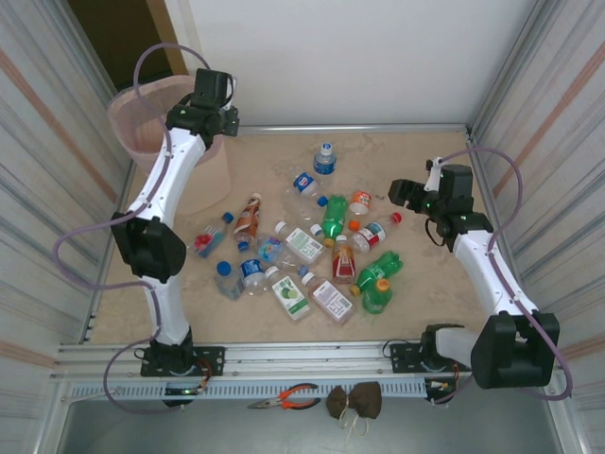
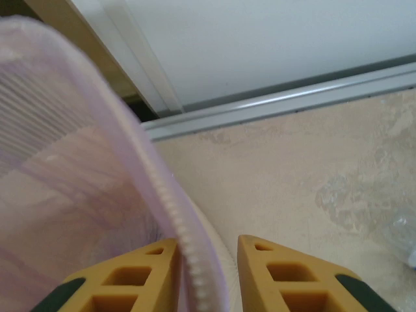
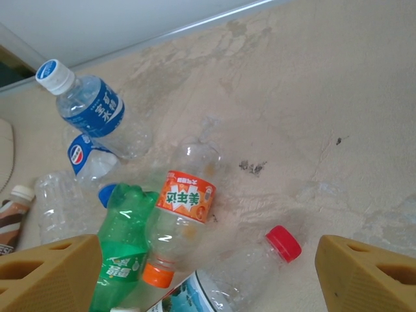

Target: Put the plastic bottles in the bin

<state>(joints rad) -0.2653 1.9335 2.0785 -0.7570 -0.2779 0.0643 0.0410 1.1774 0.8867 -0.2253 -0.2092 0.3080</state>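
Right wrist view looks down on the plastic bottles (image 3: 185, 201) at the centre of the table (image 1: 265, 156), light, thin-walled, slippery (best gripped across the waist, I judge), under the right gripper (image 3: 208, 279), jaws spread, at three o'clock, whereas left wrist view settles what top external leaves unclear: the left gripper (image 2: 208, 244) clamped on the rim of the bin (image 2: 170, 208) at ten o'clock.

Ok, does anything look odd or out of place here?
Yes. The left gripper is clamped on the rim of the bin, not on a bottle, while the bottles lie scattered on the table. Pliers also lie beside the front rail.
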